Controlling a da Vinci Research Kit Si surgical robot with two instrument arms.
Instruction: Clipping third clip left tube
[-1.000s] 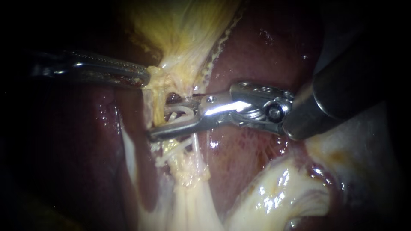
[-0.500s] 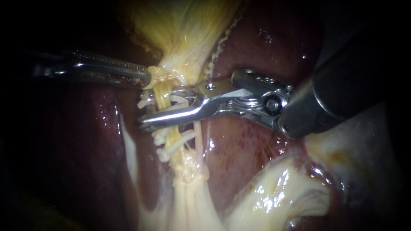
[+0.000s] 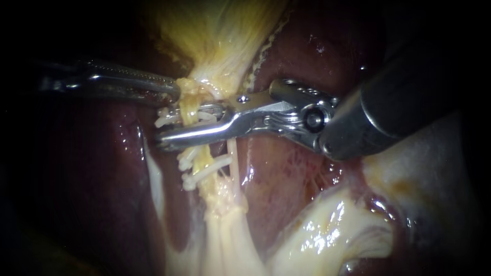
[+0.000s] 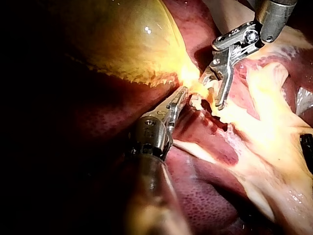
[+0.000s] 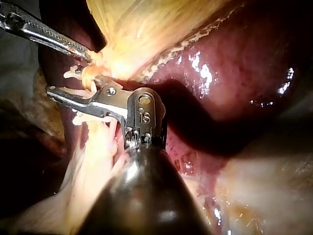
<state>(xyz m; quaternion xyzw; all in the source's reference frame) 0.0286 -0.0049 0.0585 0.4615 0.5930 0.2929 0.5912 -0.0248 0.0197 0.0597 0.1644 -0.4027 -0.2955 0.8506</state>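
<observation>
Slim grey left instrument (image 3: 171,93), jaws clamped on the pale yellow gallbladder neck (image 3: 204,76): hold taut, no tugging. Just beside, thin yellow left tube (image 3: 190,113) lying between the parted jaws of the bright steel right instrument (image 3: 186,127), not yet squeezed. Seat squarely across, check both tips past the tube, close clear of the white plastic clips (image 3: 197,176). Mind the pale thin strand (image 3: 232,156) alongside and dark red liver (image 3: 291,174) behind.
</observation>
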